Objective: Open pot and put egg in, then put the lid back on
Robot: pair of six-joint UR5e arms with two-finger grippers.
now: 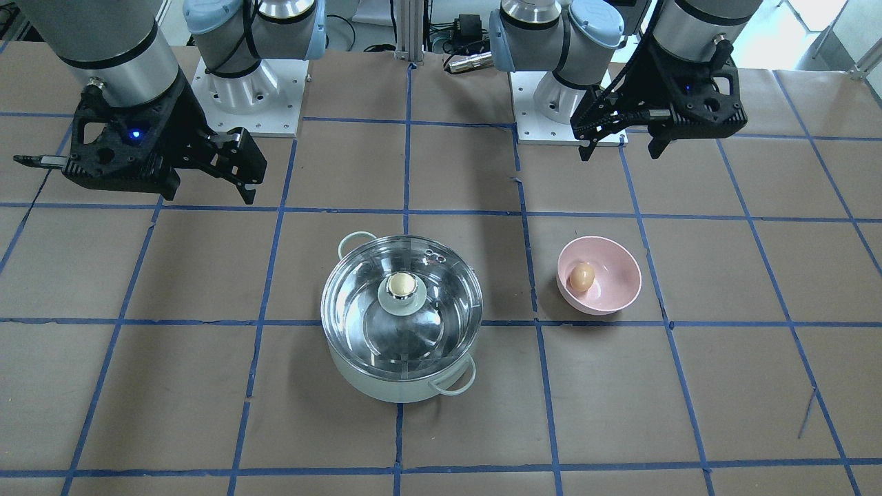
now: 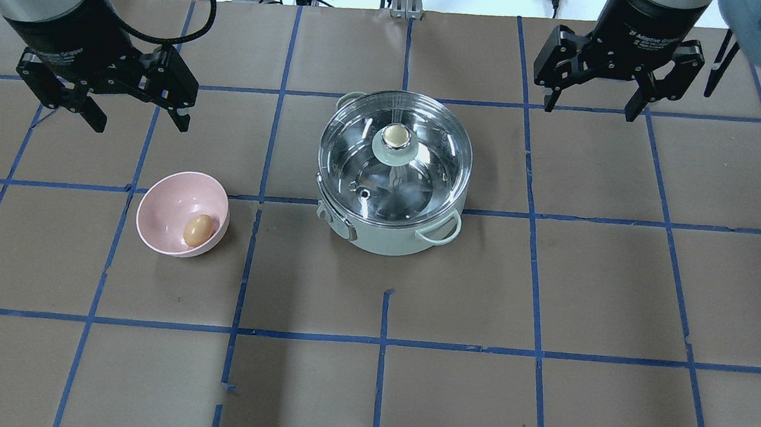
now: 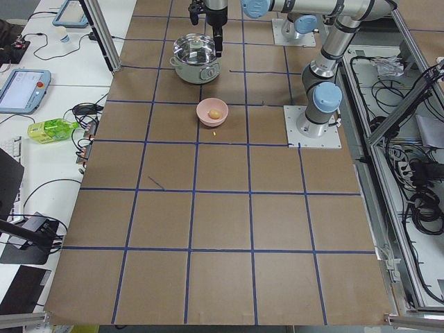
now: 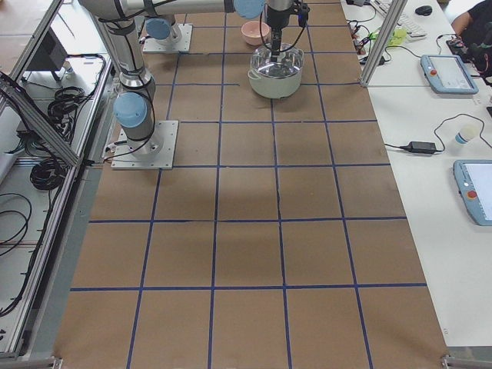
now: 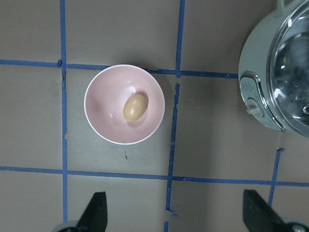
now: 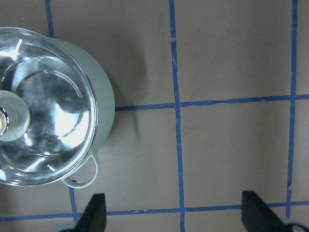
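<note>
Right gripper [image 2: 590, 107] and left gripper [image 2: 139, 119] hang spread, upper corners. Risk: an off-centre pinch lets the lid [image 2: 420, 175] slip by its rounded knob [image 2: 396, 136].

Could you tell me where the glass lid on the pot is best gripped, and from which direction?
Grip the cream knob at the centre of the lid, coming straight down from above. The lid lies flat, seated on the rim of the pot, so its glass edge offers little purchase. The knob stands upright and looks narrow enough to pinch.
</note>
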